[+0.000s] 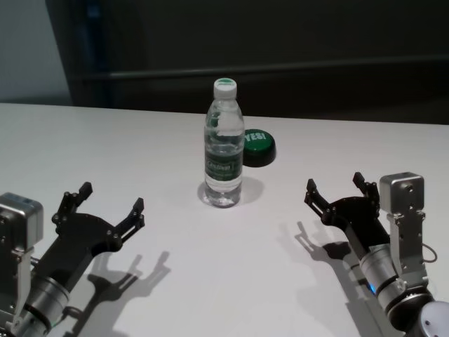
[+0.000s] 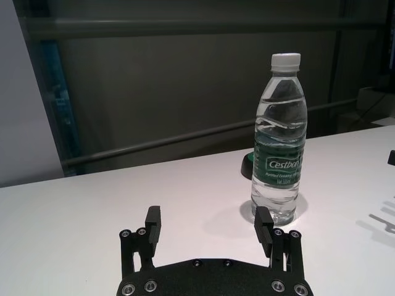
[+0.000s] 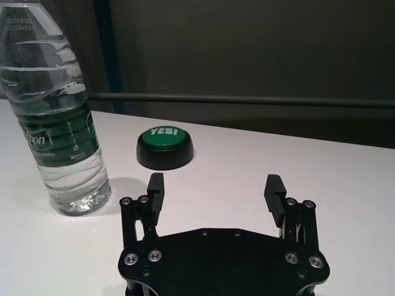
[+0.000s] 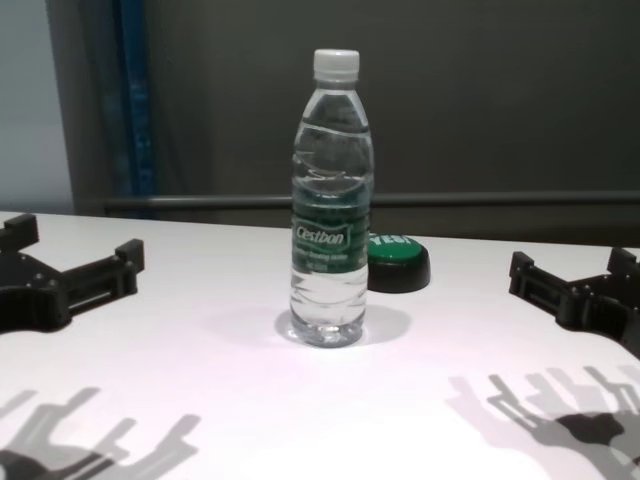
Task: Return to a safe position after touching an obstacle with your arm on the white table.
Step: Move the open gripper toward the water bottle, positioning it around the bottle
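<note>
A water bottle (image 1: 224, 151) stands upright mid-surface (image 1: 105, 140), a green button (image 1: 257, 147) just behind it. My left hand (image 1: 112, 200) and right hand (image 1: 337, 188) hover apart from it, fingers spread, empty.

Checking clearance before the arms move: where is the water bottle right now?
The water bottle stands upright mid-table in the head view, just in front of the green-topped button, between and beyond both grippers.

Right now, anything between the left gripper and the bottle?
Nothing visible. Bare white table lies between the open left gripper and the upright bottle. The green button sits behind the bottle. The right gripper is also apart, open.
</note>
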